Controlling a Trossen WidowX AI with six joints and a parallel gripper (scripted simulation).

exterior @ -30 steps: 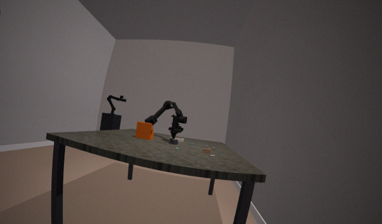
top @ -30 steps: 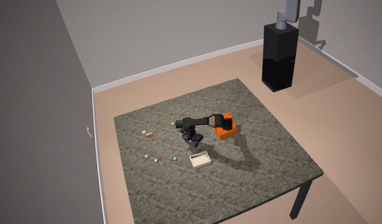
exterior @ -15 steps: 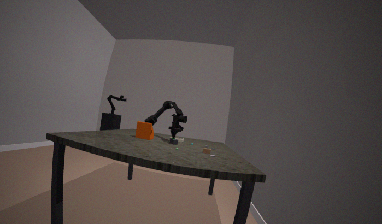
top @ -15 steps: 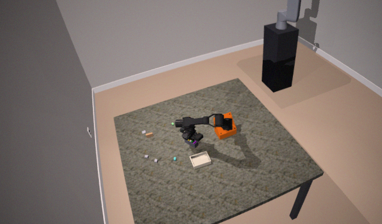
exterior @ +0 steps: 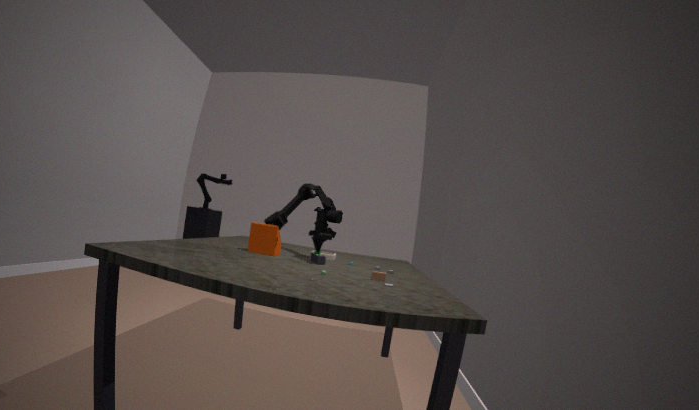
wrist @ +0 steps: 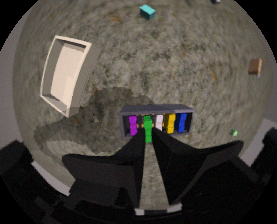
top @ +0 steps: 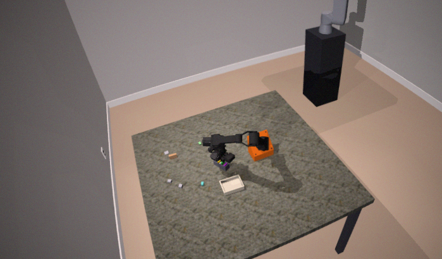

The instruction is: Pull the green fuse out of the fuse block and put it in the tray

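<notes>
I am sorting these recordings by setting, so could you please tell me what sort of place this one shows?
Probably a bare test room set up for robot handling trials. A single table stands on a plain floor between blank grey walls, the arm's orange base sits on it, and a second arm on a black pedestal stands in the corner.

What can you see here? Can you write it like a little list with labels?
tool: shut on the green fuse
green fuse: raised a bit above its row
fuse block: dark, on the table
other fuses: purple, white, yellow and blue, in the block
tray: pale, nothing seen in it, apart from the block
arm base: orange
small bits on the table: teal, green, grey, orange-brown
</notes>
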